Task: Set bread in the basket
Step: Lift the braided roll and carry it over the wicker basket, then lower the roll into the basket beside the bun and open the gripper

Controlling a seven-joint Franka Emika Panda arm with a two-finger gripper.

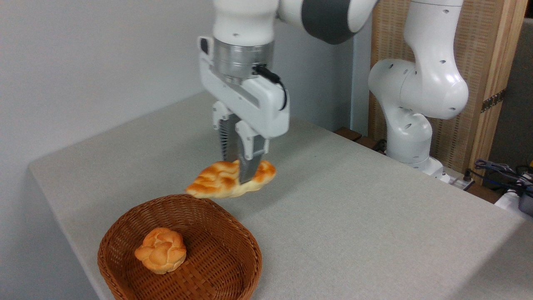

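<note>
The long braided bread [216,181], golden-orange with a pale underside, hangs in the air just beyond the far rim of the basket. My gripper [240,177] points down and is shut on the loaf's middle, one finger in front of it and one behind. The loaf tilts, its left tip lower, over the basket's far edge. The round brown wicker basket [225,266] sits on the table at the lower left.
A small round knotted bun [160,250] lies inside the basket, left of centre. The grey table [354,216] stretches right and back. The arm's white base [410,137] stands at the back right, with cables [504,171] at the far right edge.
</note>
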